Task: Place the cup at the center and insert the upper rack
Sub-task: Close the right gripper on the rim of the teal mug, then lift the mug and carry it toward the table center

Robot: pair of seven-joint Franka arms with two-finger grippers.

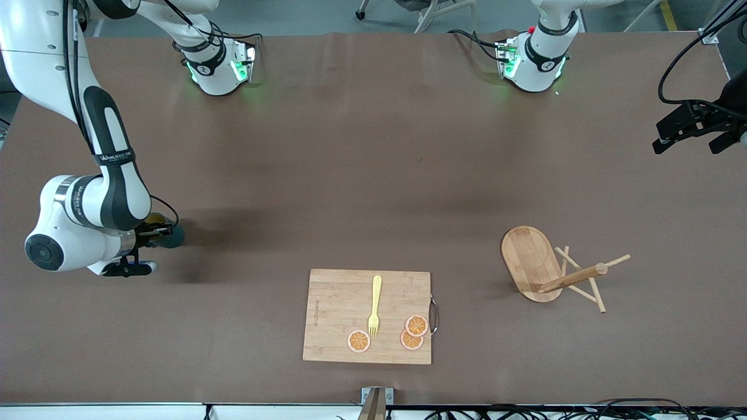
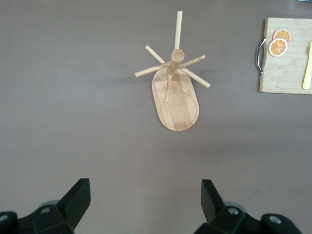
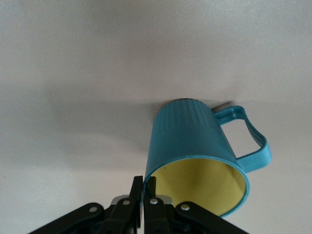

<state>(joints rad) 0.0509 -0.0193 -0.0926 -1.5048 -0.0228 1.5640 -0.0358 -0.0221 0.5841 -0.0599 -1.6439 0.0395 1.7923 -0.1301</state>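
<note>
The cup (image 3: 195, 144) is teal with a yellow inside and a side handle. My right gripper (image 3: 144, 184) is shut on its rim, one finger inside and one outside. In the front view the cup (image 1: 170, 234) sits low at the table toward the right arm's end, mostly hidden by the right gripper (image 1: 156, 230). The upper rack (image 1: 528, 259), a bamboo mug tree with an oval base and crossed pegs, stands toward the left arm's end. My left gripper (image 1: 688, 143) hangs open and empty over the table's edge there; the left wrist view shows it (image 2: 146, 187) well clear of the rack (image 2: 175, 100).
A rectangular bamboo cutting board (image 1: 330, 318) with a metal handle lies near the front camera's edge of the table. On it lie a yellow fork (image 1: 374, 306) and three orange slices (image 1: 416, 325).
</note>
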